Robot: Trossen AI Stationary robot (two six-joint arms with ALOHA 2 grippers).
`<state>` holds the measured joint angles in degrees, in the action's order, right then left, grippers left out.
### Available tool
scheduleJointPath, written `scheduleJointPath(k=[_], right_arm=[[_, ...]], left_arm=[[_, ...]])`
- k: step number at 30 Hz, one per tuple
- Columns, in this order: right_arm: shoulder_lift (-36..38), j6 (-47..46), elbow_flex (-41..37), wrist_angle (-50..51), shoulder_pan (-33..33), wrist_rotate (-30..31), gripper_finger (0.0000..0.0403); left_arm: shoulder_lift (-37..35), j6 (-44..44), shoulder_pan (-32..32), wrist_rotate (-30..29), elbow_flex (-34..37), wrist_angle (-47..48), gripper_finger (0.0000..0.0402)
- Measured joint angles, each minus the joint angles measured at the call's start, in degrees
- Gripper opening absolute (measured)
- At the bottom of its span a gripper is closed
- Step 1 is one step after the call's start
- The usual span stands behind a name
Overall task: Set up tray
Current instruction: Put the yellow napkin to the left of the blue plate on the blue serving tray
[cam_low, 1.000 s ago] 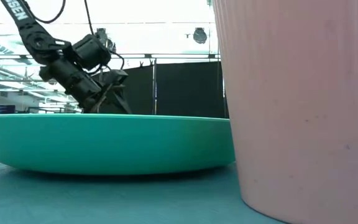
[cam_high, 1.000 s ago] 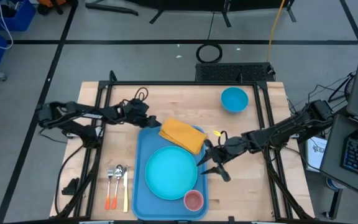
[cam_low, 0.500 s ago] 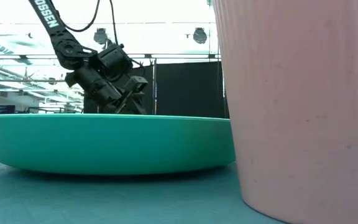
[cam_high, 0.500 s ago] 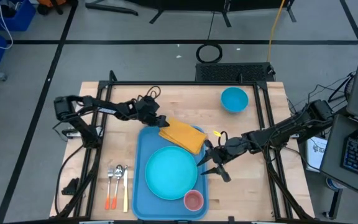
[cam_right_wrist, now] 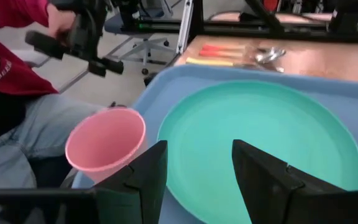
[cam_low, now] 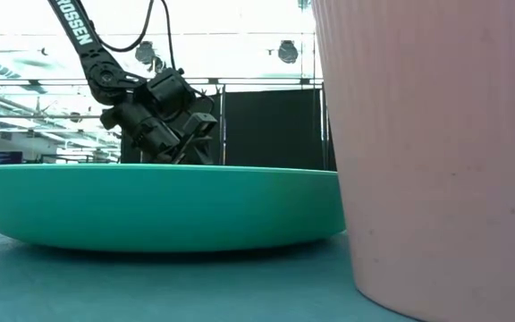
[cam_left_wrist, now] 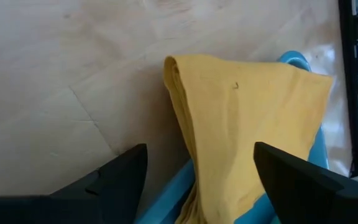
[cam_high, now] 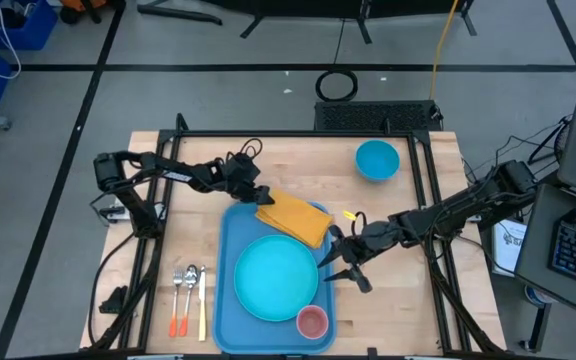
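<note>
The blue tray (cam_high: 226, 290) lies on the wooden table and holds a turquoise plate (cam_high: 275, 278) and a pink cup (cam_high: 311, 321). A folded yellow napkin (cam_high: 295, 217) lies over the tray's far rim, with its left end on the wood. My left gripper (cam_high: 260, 197) is open at that end. In the left wrist view its fingers (cam_left_wrist: 123, 177) stand on either side of the napkin (cam_left_wrist: 241, 124) without touching it. My right gripper (cam_high: 333, 262) is open and empty at the tray's right rim. It faces the plate (cam_right_wrist: 260, 137) and cup (cam_right_wrist: 104, 143).
A blue bowl (cam_high: 376, 159) stands at the far right of the table. A fork, a spoon and a knife (cam_high: 188, 295) lie left of the tray. A person in a red shirt (cam_right_wrist: 5, 62) sits beyond the table's near edge. In the low view the cup (cam_low: 436, 152) fills the right side.
My left gripper has gone toward the table's right edge, across the bare wood to the napkin's left end, and has slowed there. The napkin, the tray and my right arm have kept still.
</note>
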<state>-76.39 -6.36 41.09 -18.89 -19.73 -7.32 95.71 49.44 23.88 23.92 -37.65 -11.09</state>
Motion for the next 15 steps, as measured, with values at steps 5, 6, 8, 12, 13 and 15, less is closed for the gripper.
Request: scheduleJointPath(k=[5, 6, 8, 12, 13, 15], right_arm=[[0.0, 0.0, -0.4, -0.1, 0.0, 0.2, 0.0171], [0.0, 0.0, -0.5, -0.1, 0.0, 0.2, 0.0171], [0.0, 0.0, -0.5, -0.2, 0.0, 0.2, 0.0171], [0.0, 0.0, -0.5, -0.2, 0.0, 0.2, 0.0171], [0.0, 0.0, -0.5, -0.2, 0.0, 0.2, 0.0171], [0.0, 0.0, -0.5, -0.2, 0.0, 0.2, 0.0171]], left_arm=[[-0.1, -1.5, 0.0, -0.1, 0.0, 0.0, 0.0233], [-0.1, -1.8, 0.0, -0.1, 0.0, -0.1, 0.0219], [-0.1, -2.4, 0.0, -0.1, 0.0, -0.1, 0.0191], [-0.1, -3.3, 0.0, -0.1, 0.0, -0.2, 0.0135], [-0.1, -3.3, 0.0, -0.1, 0.0, -0.2, 0.0121], [-0.1, -3.3, 0.0, -0.4, 0.0, -0.4, 0.0095]])
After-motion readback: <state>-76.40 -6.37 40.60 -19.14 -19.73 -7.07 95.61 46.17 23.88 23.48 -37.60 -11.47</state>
